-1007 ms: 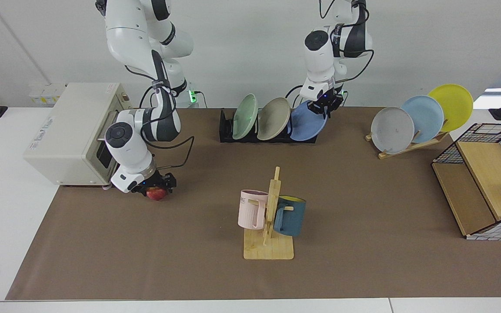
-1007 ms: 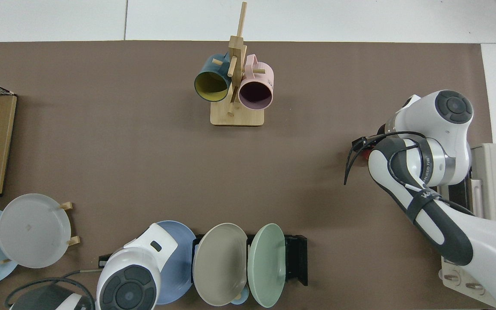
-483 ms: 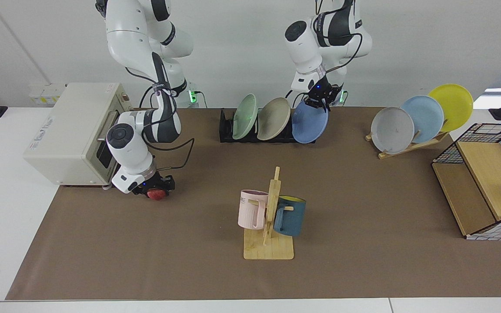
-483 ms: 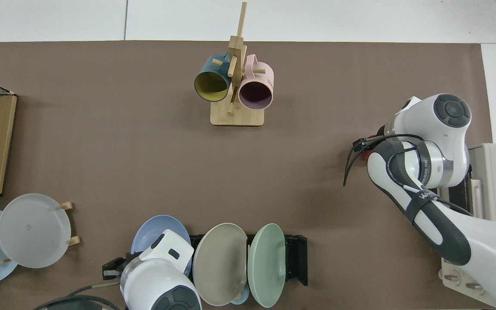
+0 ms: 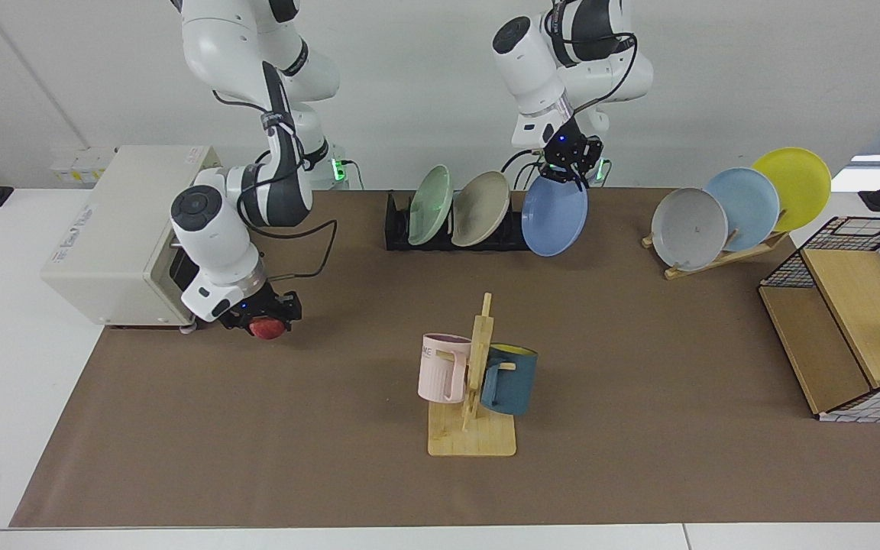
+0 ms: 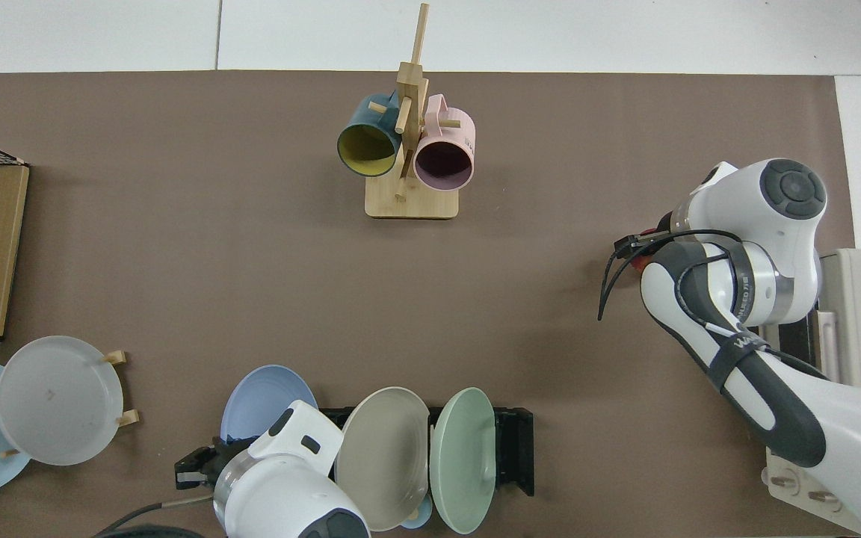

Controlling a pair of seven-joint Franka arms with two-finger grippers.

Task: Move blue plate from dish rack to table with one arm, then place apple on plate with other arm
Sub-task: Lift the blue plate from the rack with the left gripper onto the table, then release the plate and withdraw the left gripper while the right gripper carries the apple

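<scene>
In the facing view, the blue plate (image 5: 554, 215) is gripped at its top rim by the left gripper (image 5: 567, 171) and hangs just right of the dish rack (image 5: 398, 225), at its end. At the left, near a cream oven (image 5: 115, 233), the apple (image 5: 266, 328) is clamped in the right gripper (image 5: 264, 319) low over the table (image 5: 638, 344).

In the top view, the blue plate (image 6: 260, 400) shows beside a grey-beige plate (image 6: 382, 456) in the dish rack (image 6: 514, 448). The apple (image 6: 649, 233) is mostly hidden under the right arm.
</scene>
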